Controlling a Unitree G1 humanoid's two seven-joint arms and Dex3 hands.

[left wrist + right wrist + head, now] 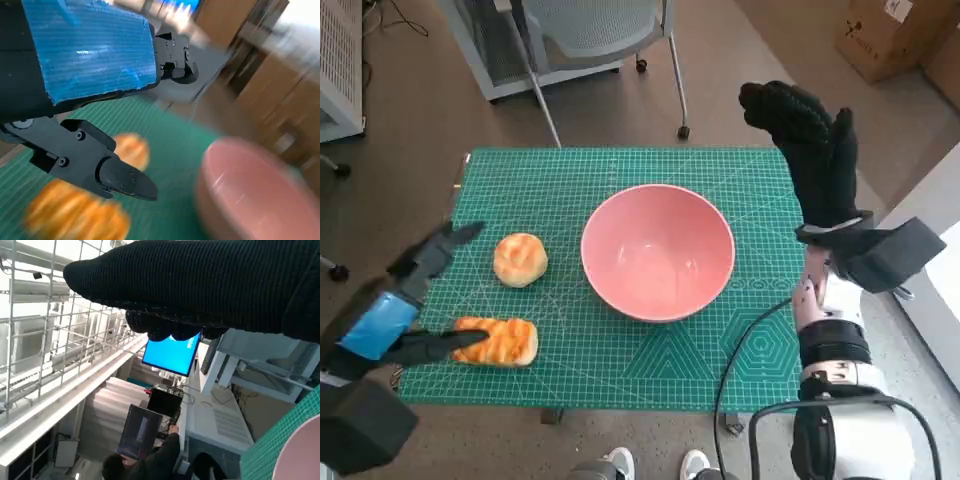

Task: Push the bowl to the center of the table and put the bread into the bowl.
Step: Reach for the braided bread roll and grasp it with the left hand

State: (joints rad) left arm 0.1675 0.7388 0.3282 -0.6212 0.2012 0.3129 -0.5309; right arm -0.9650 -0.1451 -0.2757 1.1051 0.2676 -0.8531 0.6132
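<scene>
bowl (658, 252) looks centred | left hand (412, 300) spread, empty, over long bread (498, 341) to grasp | right hand (807, 140) spread, raised clear

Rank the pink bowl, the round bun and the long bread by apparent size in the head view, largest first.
1. Pink bowl, clearly the largest.
2. Long bread; the left hand covers one end.
3. Round bun, shorter, though about as wide.

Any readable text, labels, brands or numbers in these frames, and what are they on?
No text can be read.
Brown cardboard box: a white label and a small dark mark, too small to read.
Green cutting mat: printed grid lines and shapes only, no readable numbers.
Bright blue monitor screen: too blurred to read.
</scene>
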